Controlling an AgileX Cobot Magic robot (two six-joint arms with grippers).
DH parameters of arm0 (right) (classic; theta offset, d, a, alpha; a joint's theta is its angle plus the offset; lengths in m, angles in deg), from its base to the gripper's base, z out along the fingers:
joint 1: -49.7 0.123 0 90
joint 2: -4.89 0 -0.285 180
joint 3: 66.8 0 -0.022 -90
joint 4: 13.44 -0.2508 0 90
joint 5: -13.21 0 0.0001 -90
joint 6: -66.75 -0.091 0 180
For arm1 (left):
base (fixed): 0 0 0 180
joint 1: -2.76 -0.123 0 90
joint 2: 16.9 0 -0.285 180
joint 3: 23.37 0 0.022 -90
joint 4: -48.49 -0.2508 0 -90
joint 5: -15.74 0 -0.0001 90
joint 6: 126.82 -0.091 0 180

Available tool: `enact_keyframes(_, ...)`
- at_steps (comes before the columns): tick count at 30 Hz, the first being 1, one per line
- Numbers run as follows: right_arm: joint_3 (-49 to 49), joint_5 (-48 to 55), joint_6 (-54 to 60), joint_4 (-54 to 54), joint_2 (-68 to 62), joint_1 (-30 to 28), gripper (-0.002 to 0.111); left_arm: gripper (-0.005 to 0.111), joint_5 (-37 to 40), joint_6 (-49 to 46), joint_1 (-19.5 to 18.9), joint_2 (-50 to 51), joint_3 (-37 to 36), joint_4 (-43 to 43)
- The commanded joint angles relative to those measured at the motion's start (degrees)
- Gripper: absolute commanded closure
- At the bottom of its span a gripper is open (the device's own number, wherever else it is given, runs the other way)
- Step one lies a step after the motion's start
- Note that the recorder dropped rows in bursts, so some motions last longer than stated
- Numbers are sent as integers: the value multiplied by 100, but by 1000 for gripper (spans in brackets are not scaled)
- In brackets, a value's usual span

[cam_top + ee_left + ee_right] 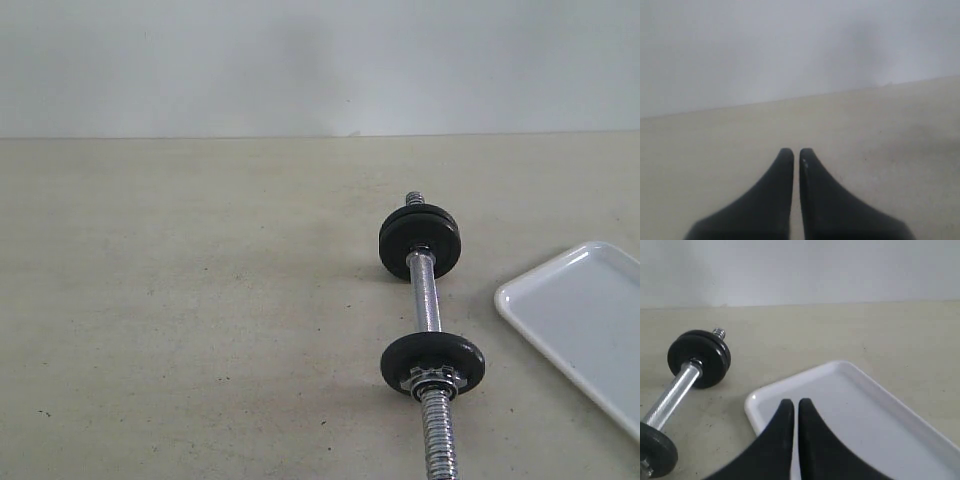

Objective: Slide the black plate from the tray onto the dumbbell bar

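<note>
The dumbbell bar (425,295) lies on the beige table, running from near to far. A pair of black plates (421,240) sits close together at its far end. A single black plate (433,362) sits nearer, with a star nut (432,380) against it. Which of these came from the tray I cannot tell. The white tray (580,310) lies to the right of the bar, and the part in view holds nothing. My right gripper (792,402) is shut and empty over the tray's (880,405) corner. My left gripper (793,151) is shut and empty over bare table. Neither gripper shows in the exterior view.
The table (200,300) stretches bare to the left of the bar and ends at a pale wall (300,60) behind. The bar's near threaded end (440,435) runs off the exterior view's bottom edge. The tray is cut off by that view's right edge.
</note>
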Motion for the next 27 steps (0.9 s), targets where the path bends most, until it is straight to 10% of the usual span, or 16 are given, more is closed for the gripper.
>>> enact_keyframes(1, 25, 71, 138, -32, 29, -34, 107, 102, 961, 55, -10, -20, -23, -53)
enact_keyframes(22, 25, 71, 78, -11, 29, -34, 107, 102, 963, 55, -24, -20, -23, -62)
enact_keyframes(27, 25, 71, 90, -11, 29, -34, 107, 102, 973, 55, -541, -20, -23, -62)
